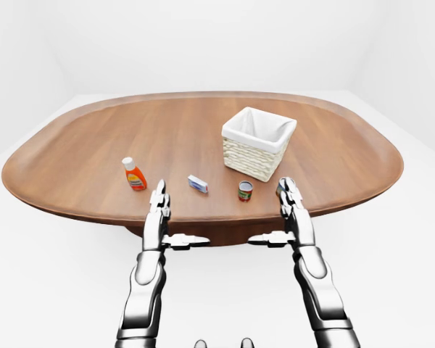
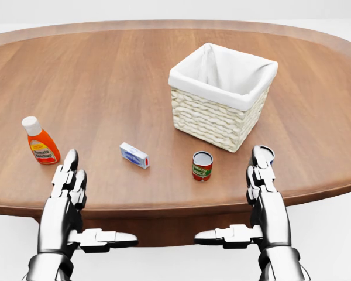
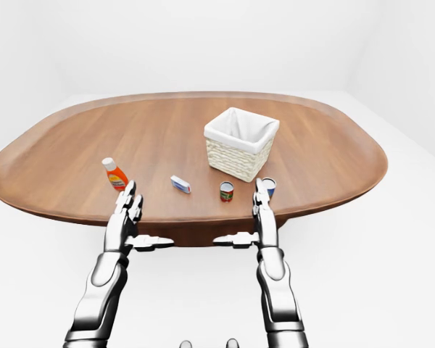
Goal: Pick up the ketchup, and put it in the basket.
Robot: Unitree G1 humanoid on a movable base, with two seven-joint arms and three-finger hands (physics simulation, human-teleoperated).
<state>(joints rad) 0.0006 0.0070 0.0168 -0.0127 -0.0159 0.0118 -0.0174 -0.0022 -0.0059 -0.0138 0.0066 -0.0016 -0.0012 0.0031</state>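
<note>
The table [image 1: 94, 152] is a large oval with a reddish-brown wood-grain top and a rounded, raised edge. The floor [image 1: 51, 290] is plain white. The walls [image 3: 203, 43] are plain white and evenly lit, without visible windows.

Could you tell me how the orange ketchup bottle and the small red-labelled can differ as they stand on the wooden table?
The orange ketchup bottle is taller and white-capped; the small red-labelled can is short, with a metal top. The bottle stands near the left hand, far from the woven basket; the can stands close to it. Both are upright and untouched.
</note>
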